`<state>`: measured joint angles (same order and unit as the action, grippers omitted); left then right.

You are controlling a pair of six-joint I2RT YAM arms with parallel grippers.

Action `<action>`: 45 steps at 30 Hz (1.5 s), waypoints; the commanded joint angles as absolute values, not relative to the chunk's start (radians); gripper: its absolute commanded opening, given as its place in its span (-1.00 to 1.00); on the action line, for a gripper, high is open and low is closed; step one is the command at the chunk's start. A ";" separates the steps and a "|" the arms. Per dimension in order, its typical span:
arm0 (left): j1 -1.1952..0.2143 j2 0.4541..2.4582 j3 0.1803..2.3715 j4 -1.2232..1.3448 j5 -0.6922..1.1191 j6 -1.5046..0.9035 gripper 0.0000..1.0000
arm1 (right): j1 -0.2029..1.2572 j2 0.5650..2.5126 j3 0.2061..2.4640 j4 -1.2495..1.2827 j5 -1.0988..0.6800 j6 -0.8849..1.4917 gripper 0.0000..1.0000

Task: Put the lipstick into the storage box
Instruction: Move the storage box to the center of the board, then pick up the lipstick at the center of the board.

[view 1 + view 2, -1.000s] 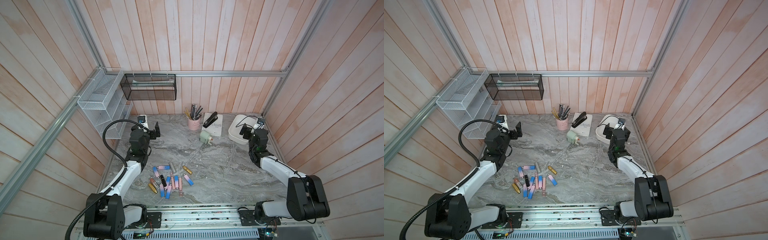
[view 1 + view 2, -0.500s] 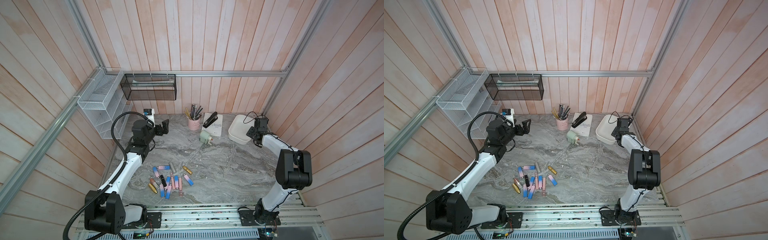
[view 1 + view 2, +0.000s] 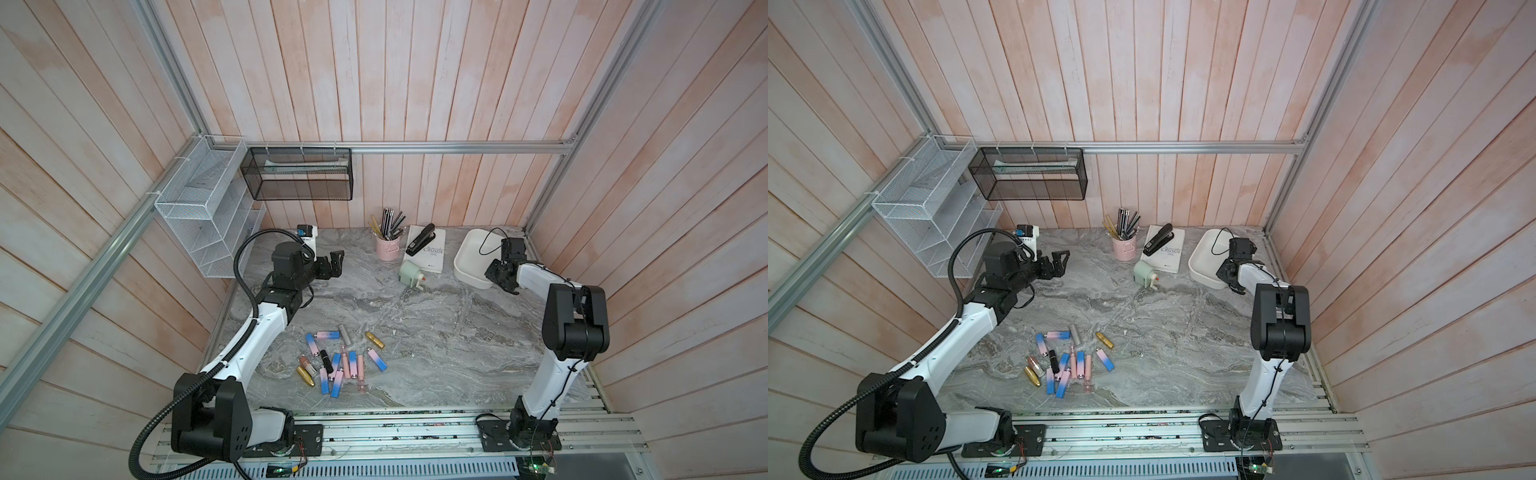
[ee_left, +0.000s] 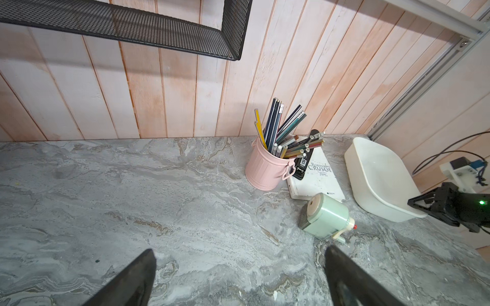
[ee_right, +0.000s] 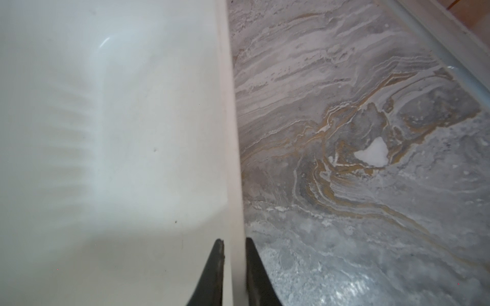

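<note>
The right gripper [image 5: 234, 243] is clamped onto the rim of the storage box [image 3: 465, 266], far right. The lipsticks [image 3: 345, 361] lie near-left on the worktop [image 3: 436, 332] — mostly lengthwise near-to-far — closest to the left gripper [image 3: 336, 262], wide open and empty.

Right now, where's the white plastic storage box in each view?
In a top view: white plastic storage box on the grey marbled table, far right corner.
In a top view: storage box, same corner.
Left wrist: storage box past the pale green pencil sharpener.
Right wrist: storage box close up.
Shared landmark: right gripper shut on its rim.
</note>
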<state>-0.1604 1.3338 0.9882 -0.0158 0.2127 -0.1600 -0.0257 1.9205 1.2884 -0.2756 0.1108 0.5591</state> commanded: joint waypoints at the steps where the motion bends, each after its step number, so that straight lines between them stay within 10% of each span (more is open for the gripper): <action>1: -0.164 1.334 0.999 -0.032 0.236 -0.144 1.00 | -0.011 1.869 1.247 -0.322 0.106 0.574 -0.75; 18: -0.236 1.350 0.970 -0.031 0.223 -0.200 1.00 | 0.281 1.308 0.736 -0.497 0.123 0.727 -0.70; 29: -0.443 1.284 0.913 -0.201 0.073 -0.305 1.00 | 0.430 0.914 0.502 -0.617 0.056 0.873 0.00; 45: -0.420 0.989 0.878 -0.524 -0.066 -0.592 1.00 | 0.776 1.171 0.930 -0.638 0.127 0.670 -0.06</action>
<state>-0.4591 1.0283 0.8913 -0.4206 -0.0540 -0.5053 0.7300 1.0805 0.8825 -0.6834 0.1143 0.7567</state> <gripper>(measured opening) 0.999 0.479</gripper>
